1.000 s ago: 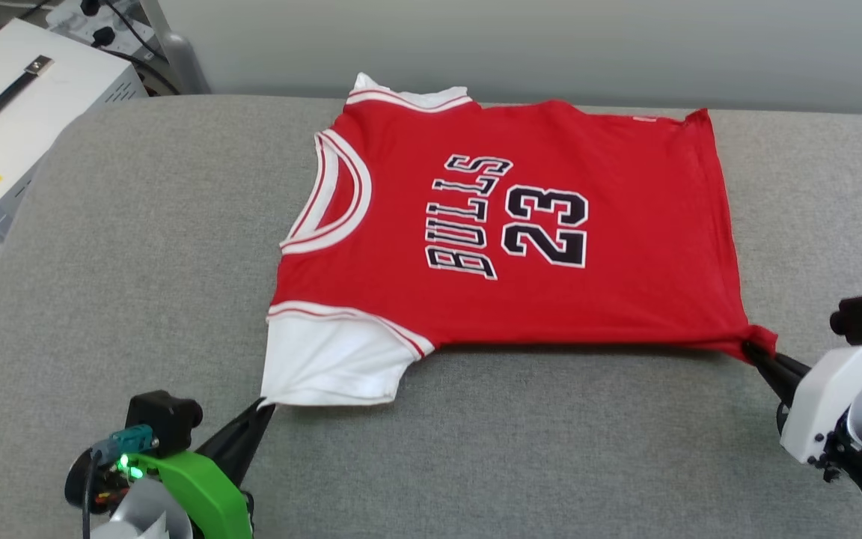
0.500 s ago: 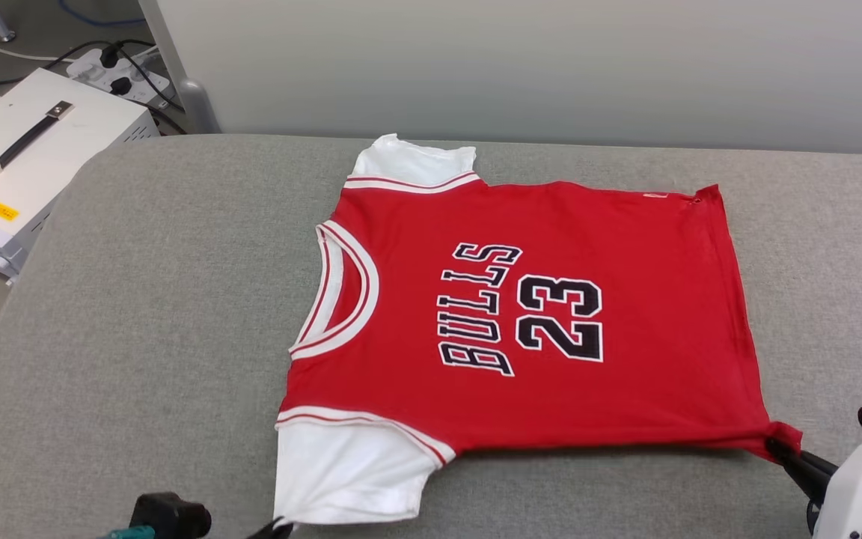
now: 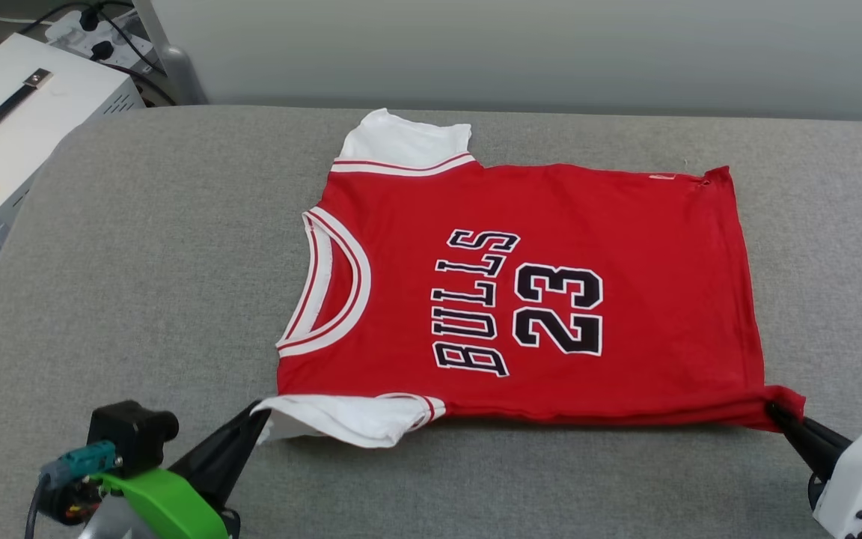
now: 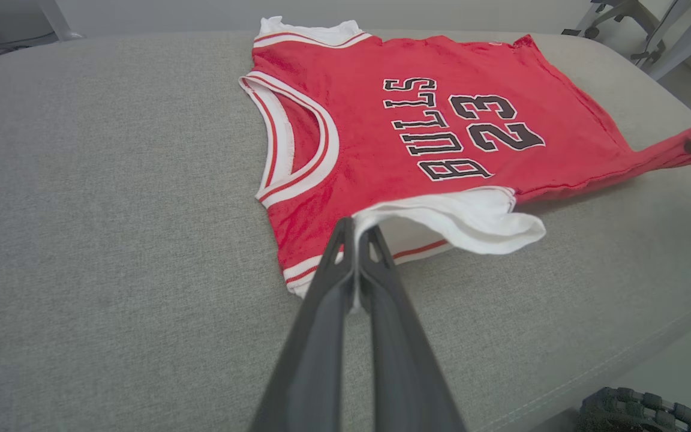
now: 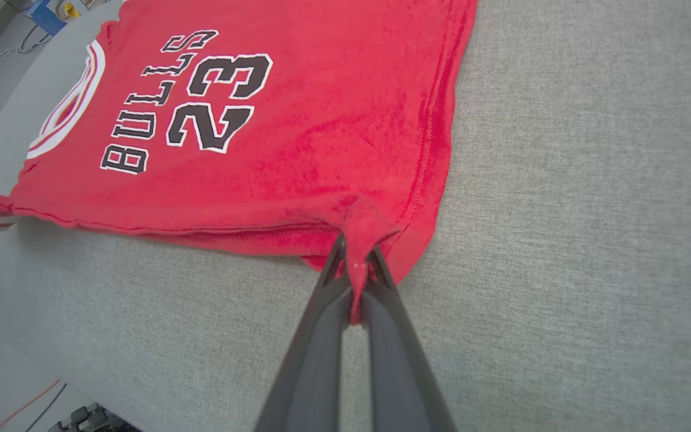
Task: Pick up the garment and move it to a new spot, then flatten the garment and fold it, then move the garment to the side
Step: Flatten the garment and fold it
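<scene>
Since a second ago the near sleeve (image 3: 349, 418) has come up off the grey padded surface (image 3: 139, 262). Then it lay flat and spread toward me; now it is raised and curled over on itself, a narrow band of white cloth along the near edge of the red body. My head camera has shifted too, so the whole picture sits differently.

My left gripper (image 3: 263, 412) has its two dark fingers pressed together on the corner of that sleeve. In the left wrist view the white cloth runs straight into the tips of the left gripper (image 4: 354, 227), and the sleeve hangs clear of the surface with a shadow under it.

My right gripper (image 3: 773, 409) pinches the near hem corner. In the right wrist view the red cloth is bunched into a small peak between the tips of the right gripper (image 5: 354, 255). The near side edge is drawn in a line between my two grippers.

The rest of the garment (image 3: 625, 247) lies face up on the padded surface, about in its middle, with the collar (image 3: 326, 292) toward my left and the hem toward my right. The far sleeve (image 3: 401, 138) lies flat at the far edge. The black lettering (image 3: 558, 311) reads sideways from where I stand. A white box (image 3: 12, 135) with a dark handle sits beyond the surface's far left corner
</scene>
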Robot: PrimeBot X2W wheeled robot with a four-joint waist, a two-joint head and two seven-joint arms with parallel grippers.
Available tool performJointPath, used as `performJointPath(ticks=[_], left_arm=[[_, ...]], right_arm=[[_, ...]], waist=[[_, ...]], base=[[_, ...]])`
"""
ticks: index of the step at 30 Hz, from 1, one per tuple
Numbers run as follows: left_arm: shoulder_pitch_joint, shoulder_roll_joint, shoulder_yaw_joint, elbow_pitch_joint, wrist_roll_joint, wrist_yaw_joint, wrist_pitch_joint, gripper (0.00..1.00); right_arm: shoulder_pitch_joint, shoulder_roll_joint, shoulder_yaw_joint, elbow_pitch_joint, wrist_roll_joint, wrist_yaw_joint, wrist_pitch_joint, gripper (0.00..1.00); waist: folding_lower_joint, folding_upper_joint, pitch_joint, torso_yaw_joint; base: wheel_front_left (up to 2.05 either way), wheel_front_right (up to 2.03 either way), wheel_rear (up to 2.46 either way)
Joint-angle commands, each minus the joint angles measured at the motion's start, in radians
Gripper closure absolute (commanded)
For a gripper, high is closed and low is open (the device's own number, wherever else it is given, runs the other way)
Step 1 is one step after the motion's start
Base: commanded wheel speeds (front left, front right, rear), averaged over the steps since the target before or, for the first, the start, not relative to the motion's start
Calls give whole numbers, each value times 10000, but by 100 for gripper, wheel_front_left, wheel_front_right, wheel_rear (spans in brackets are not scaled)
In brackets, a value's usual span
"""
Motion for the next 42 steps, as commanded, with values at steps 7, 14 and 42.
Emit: performJointPath(ticks=[7, 14, 42], left_arm=[[-2306, -438, -50, 723, 510, -564, 434, 100], [-3792, -719, -131, 1906, 593, -1109, 749, 100], [-6386, -2130, -326, 7046, 721, -1542, -390, 0]], right_arm=[[-1273, 582, -872, -195, -885, -80, 648, 100], [-2226, 842, -896, 228, -1497, -80, 1042, 100], [-4518, 940, 528, 1956, -2995, -80, 142, 0]], waist=[[1, 105, 1116, -237], [1, 105, 1714, -413], [1, 105, 1760, -705]], base=[[0, 0, 0], [0, 0, 0], [0, 0, 0]])
